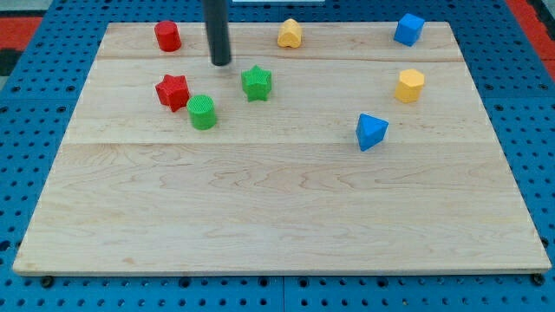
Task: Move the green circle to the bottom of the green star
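1. Camera view: my tip (222,62) rests on the wooden counter (277,208) near the view's top, apart from every block. The arm carries no gripper, only the dark rod, and it has hold of nothing.
2. The green circle (203,112) lies below and slightly left of my tip, just beside the red star (173,91), which sits at its upper left.
3. The green star (257,83) sits to the right of my tip and up-right of the green circle, apart from it.
4. Along the view's top are a red block (167,35), a yellow block (290,34) and a blue block (408,29).
5. At the view's right, another yellow block (410,85) lies above a blue block (371,131).
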Available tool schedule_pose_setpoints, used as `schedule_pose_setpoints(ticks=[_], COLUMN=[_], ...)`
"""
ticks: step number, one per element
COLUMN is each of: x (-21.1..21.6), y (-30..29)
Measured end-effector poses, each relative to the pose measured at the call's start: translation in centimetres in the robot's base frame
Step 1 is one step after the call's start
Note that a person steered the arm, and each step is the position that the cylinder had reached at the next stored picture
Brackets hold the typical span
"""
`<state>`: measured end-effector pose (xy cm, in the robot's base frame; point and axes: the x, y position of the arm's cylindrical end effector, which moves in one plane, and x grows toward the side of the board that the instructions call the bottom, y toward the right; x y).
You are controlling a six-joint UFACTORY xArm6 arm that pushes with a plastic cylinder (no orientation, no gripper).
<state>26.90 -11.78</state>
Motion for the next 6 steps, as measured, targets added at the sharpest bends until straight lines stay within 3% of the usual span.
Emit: schedule_pose_setpoints(ticks=[1,2,3,4,5,6], x=[0.7,5.6,11.3,13.6,13.6,9.4], y=[-3.3,-3.5,-1.0,3.7,7.0,9.2])
